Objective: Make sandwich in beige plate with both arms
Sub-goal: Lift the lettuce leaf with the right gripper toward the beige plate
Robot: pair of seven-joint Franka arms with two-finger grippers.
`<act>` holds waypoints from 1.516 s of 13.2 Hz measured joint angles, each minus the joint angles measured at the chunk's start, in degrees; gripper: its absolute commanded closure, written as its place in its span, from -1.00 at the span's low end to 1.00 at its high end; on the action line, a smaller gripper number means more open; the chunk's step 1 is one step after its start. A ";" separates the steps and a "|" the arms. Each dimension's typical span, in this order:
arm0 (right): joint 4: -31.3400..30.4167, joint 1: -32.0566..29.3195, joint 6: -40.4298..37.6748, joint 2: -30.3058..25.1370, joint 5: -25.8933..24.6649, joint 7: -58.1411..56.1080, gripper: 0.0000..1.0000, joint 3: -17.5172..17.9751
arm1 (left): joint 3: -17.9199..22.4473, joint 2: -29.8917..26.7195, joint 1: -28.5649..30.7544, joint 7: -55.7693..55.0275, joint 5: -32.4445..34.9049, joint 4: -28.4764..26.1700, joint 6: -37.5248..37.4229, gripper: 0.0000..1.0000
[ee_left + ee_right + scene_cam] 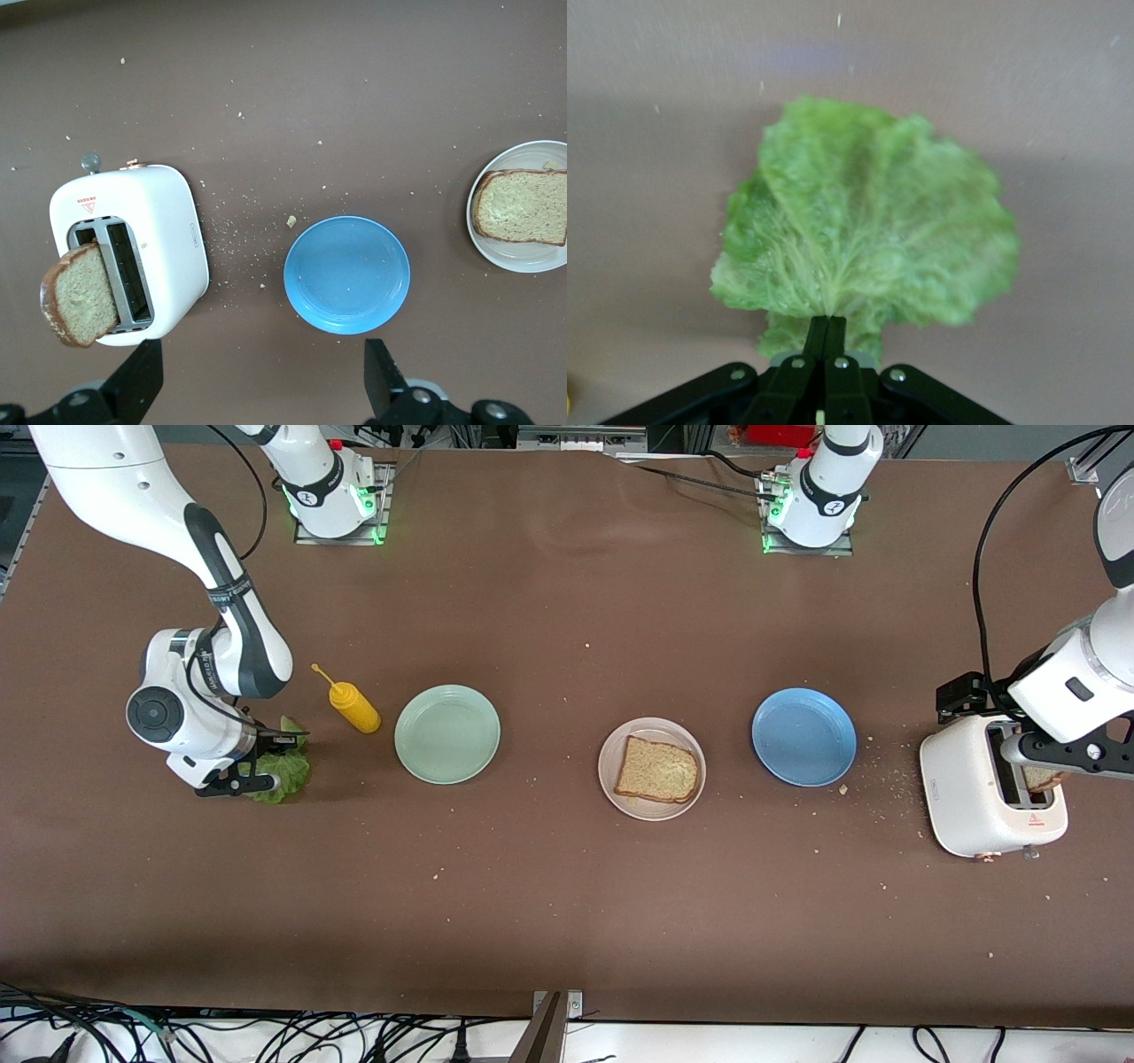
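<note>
Brown matte covering spans the table (pixel 567 903), speckled with pale crumbs thickest near the toaster (pixel 974 797). That toaster is glossy white, rounded at the corners, with two slots and a small red mark and red lettering on its top that I cannot read. Three round shallow plates sit in a row: a mint-green plate (pixel 447 734), the beige plate (pixel 620 784) and a blue plate (pixel 803 736). I count two wholemeal bread slices, square with darker crust: one bread slice (pixel 656 770) lies flat on the beige plate, the second slice (pixel 80 297) leans out of a toaster slot. My left gripper (pixel 261 385) hangs over the toaster with its fingers spread wide, grasping nothing. My right gripper (pixel 827 329) is down at the right arm's end of the table, fingers pinched tight on the stem edge of one ruffled, veined lettuce leaf (pixel 864 226). A yellow squeeze bottle (pixel 353 706) with a thin nozzle lies between the leaf and the mint-green plate.
</note>
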 measured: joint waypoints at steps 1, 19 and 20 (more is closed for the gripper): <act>1.42 0.00 -0.96 -0.20 -0.25 -0.07 1.00 0.00 | 0.00 0.00 0.00 0.00 0.00 0.00 0.00 -1.00; 41.87 24.20 -37.17 -2.35 16.01 37.51 1.00 2.67 | 0.00 0.00 0.01 0.00 0.00 0.00 0.00 -1.00; 41.90 27.10 -34.04 -1.79 17.54 44.11 1.00 2.71 | 0.00 0.00 0.01 0.00 0.00 0.00 0.00 -1.00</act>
